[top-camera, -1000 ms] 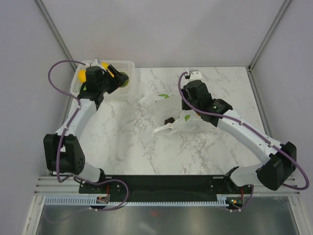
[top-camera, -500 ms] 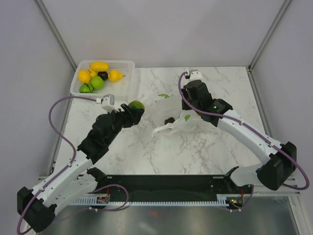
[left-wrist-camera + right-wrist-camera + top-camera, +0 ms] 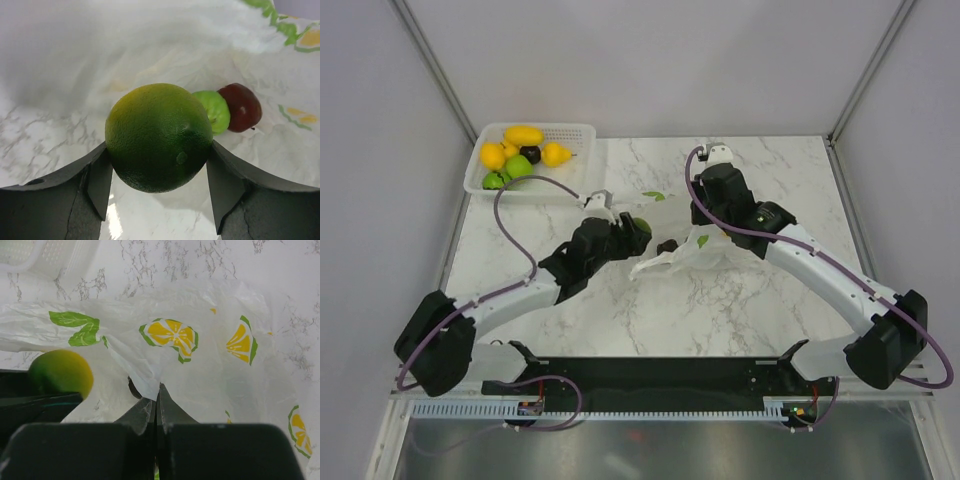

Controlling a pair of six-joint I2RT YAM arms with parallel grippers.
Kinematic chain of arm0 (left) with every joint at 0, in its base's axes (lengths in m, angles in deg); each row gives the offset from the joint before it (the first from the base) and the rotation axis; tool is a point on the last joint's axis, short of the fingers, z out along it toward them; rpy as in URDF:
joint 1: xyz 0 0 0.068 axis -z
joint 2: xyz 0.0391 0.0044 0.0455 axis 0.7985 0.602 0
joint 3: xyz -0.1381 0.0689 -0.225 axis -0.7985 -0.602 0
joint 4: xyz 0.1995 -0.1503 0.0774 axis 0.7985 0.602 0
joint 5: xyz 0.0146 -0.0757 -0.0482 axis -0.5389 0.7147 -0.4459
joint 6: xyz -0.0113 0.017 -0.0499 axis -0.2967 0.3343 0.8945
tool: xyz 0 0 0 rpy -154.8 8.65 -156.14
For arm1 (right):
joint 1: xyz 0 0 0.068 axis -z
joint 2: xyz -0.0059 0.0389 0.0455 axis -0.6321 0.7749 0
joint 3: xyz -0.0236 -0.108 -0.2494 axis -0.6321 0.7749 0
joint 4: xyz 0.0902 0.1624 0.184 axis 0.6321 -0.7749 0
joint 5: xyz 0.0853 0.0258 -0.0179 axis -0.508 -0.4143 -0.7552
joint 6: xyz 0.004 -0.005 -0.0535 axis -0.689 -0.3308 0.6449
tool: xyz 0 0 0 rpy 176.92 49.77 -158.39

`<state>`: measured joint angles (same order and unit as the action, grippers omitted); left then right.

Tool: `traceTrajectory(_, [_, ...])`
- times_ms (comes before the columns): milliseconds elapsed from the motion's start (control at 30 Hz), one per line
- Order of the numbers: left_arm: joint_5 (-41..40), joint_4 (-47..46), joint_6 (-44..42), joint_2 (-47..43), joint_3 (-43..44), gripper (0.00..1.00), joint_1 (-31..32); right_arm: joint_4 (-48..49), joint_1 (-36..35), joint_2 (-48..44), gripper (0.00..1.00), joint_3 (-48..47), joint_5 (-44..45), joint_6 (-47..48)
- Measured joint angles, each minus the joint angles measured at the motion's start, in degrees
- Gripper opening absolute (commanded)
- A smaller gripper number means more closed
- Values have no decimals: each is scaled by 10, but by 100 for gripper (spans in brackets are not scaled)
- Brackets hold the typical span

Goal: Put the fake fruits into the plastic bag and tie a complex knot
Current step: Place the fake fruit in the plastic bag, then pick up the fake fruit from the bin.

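While in left pincer [image 3: 157, 150], lime [image 3: 157, 132] beside plastic bag [image 3: 150, 45] (lemon-slice print)

At least nine fake fruits [image 3: 159, 137], one plastic bag [image 3: 200, 365], one basket [image 3: 582, 150]

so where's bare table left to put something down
Widest bare table is the near middle, bordered by the left arm, the right arm and the bag. More at the far right corner and on the left between basket and left arm. Crowded: the centre, where the left gripper holds a lime at the bag and the right gripper pinches it.
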<state>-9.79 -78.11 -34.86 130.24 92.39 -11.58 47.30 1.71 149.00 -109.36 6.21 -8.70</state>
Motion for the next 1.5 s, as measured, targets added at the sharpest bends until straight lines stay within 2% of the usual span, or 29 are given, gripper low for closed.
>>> traceTrajectory(200, [22, -51, 1, 173, 136, 41, 35, 0, 0, -3, 0, 0, -2, 0])
traceTrajectory(267, [33, -53, 12, 245, 207, 53, 45, 0, 0, -4, 0, 0, -1, -2])
traceTrajectory(300, [36, -55, 19, 278, 238, 64, 48, 1, 0, -5, 0, 0, 0, -3])
traceTrajectory(333, [40, -56, 24, 300, 256, 76, 50, 1, 0, -8, 0, 0, 1, -5])
traceTrajectory(400, [52, -56, 32, 337, 277, 89, 53, 1, 0, -12, 0, 0, 4, -7])
traceTrajectory(433, [57, -52, 33, 345, 277, 99, 56, 1, 0, -15, 0, 0, 6, -9])
traceTrajectory(567, [59, -48, 32, 330, 256, 100, 70, 2, 0, -22, 0, 5, 20, -11])
traceTrajectory(800, [80, -43, 29, 229, 202, 98, 82, 4, 1, -25, 0, 17, 31, -15])
traceTrajectory(1133, [80, 95, -4, 135, 202, 94, 61, 6, 5, -27, 0, 28, 28, -17])
traceTrajectory(1200, [85, 125, -10, 116, 202, 92, 35, 6, 5, -27, 0, 28, 27, -17])
traceTrajectory(1300, [99, 161, -25, 79, 202, 92, -40, 6, 5, -27, 0, 28, 25, -17])
traceTrajectory(1500, [145, 215, -41, 34, 232, 97, -240, 6, 5, -27, 0, 28, 17, -15])
